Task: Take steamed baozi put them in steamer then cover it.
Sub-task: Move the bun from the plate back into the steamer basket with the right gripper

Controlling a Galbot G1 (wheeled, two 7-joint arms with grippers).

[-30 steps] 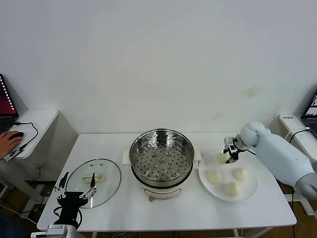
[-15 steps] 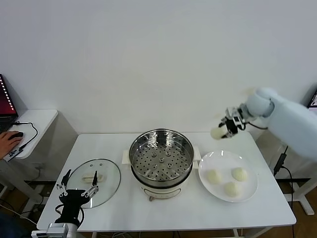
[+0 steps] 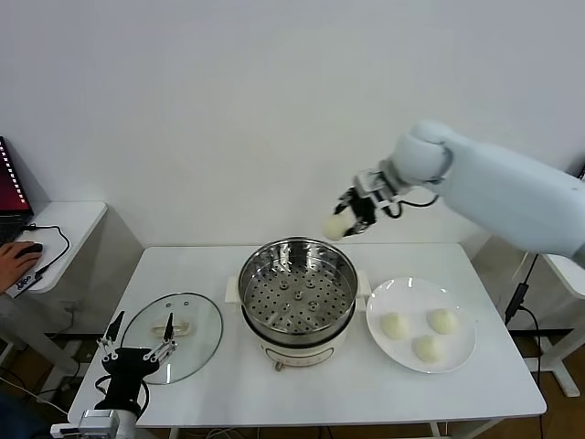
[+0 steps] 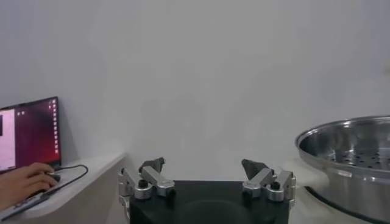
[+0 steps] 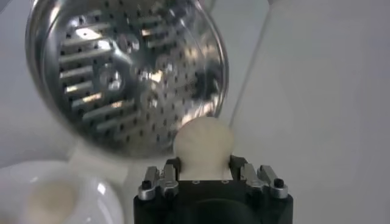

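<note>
I had the right claw point(image 3: 344, 219) clamped on one baozi point(image 3: 335, 227), high above the steamer's point(image 3: 298, 291) far rim; the tray lay below and nearer me. Three buns point(image 3: 394, 326) sat on the plate point(image 3: 462, 352). The left claw point(image 3: 137, 354) hung open beside the cover point(image 3: 173, 335).

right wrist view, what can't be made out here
- Round off-white bun: its base is hidden behind the right end effector clamped on it.
- Large white plate: cut off by the picture's edge, blurred; only one bun on it shows.
- Shiny perforated steel steamer: cut off by the edge.
</note>
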